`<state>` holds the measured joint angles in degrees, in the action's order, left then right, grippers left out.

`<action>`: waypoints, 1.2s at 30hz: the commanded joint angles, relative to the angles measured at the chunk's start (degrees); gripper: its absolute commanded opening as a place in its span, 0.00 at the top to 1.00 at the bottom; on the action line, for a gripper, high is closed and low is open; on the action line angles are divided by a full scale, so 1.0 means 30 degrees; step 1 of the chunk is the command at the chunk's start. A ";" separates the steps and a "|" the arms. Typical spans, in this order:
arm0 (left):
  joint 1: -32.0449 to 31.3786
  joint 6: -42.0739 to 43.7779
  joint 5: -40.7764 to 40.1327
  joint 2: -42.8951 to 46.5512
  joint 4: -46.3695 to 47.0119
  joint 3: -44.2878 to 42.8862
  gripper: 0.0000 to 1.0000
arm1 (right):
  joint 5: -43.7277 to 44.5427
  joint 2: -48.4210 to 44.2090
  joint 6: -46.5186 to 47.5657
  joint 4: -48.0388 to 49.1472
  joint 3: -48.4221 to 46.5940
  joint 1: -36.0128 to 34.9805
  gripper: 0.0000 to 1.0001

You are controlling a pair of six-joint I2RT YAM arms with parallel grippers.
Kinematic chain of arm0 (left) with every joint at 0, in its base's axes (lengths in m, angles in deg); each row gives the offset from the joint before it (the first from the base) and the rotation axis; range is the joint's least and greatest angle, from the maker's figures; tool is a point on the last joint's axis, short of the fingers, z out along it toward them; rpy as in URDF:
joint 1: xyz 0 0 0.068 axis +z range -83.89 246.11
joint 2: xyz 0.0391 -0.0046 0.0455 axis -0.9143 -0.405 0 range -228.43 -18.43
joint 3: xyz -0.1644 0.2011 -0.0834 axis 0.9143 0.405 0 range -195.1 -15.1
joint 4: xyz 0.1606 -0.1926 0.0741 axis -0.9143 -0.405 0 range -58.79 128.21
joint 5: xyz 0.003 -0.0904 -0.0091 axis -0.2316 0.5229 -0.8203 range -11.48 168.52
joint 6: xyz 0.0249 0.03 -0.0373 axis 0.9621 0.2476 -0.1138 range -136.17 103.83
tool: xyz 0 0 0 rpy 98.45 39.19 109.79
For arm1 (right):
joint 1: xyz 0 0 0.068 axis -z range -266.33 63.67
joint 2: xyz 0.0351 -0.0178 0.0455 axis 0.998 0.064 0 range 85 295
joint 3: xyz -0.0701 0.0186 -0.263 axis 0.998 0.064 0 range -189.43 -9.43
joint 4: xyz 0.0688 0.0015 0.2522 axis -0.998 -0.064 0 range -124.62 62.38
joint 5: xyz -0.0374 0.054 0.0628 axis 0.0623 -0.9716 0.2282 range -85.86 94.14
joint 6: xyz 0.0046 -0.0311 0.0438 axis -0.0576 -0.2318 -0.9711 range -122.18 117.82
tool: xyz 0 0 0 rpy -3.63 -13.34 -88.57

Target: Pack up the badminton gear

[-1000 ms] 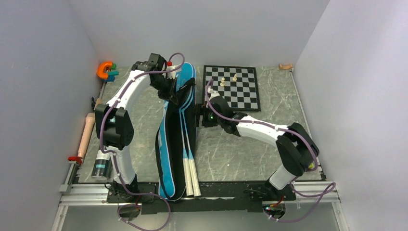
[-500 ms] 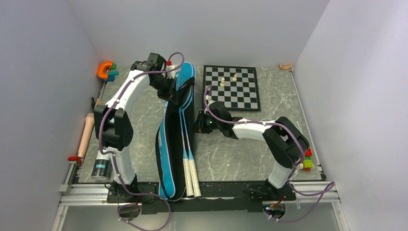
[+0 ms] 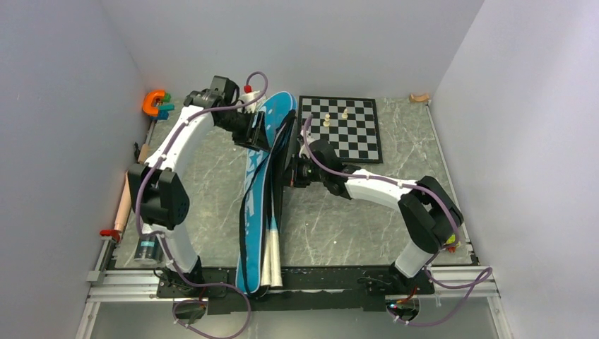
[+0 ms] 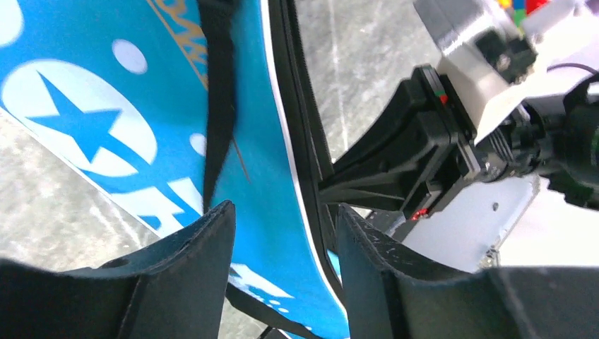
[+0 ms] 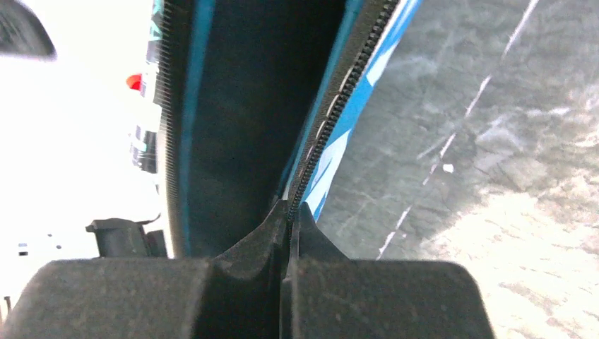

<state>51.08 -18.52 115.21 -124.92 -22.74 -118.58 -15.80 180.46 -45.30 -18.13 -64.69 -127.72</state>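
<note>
Whereas the racket bag was held open a second ago, its flap is now raised on edge, with the white racket handles protruding at the near end. Only in the right wrist view is the zippered rim seen pinched by the right gripper. The left gripper, previously clenched, is shown parted astride the flap. Beyond, a chessboard and an orange clamp are seen.

Bright even light, soft shadows, wrist views blurred close-up, whites blown out
</note>
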 commanded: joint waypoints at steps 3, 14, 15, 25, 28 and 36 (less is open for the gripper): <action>-0.0008 0.0545 0.3102 0.2901 0.1336 0.3467 0.41 | -0.0195 -0.1916 -0.0321 0.1210 -0.1660 0.0055 1.00; -0.0047 0.3001 0.6003 0.7184 0.4845 0.9485 0.32 | -0.1243 -0.1305 -0.1464 0.1570 -0.3201 -0.0119 1.00; -0.0138 0.3129 0.6116 0.7600 0.5290 0.9857 0.32 | -0.1263 -0.1232 -0.1495 0.1473 -0.3339 -0.0135 1.00; -0.2151 0.4075 0.3873 0.8592 0.5748 1.0841 0.32 | -0.0629 -0.0440 -0.1420 -0.0126 -0.4709 -0.0657 1.00; -0.2198 0.4177 0.3023 0.8446 0.6052 1.1266 0.34 | -0.0571 -0.0371 -0.1477 -0.0210 -0.4494 -0.0678 1.00; -0.2198 0.4282 0.1006 0.8253 0.6152 1.1191 0.44 | -0.0065 -0.0854 -0.1389 -0.0587 -0.3735 -0.0663 1.00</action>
<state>44.48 -7.24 122.02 -99.90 -5.49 -84.15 -16.63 180.26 -48.88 -22.59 -74.77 -129.40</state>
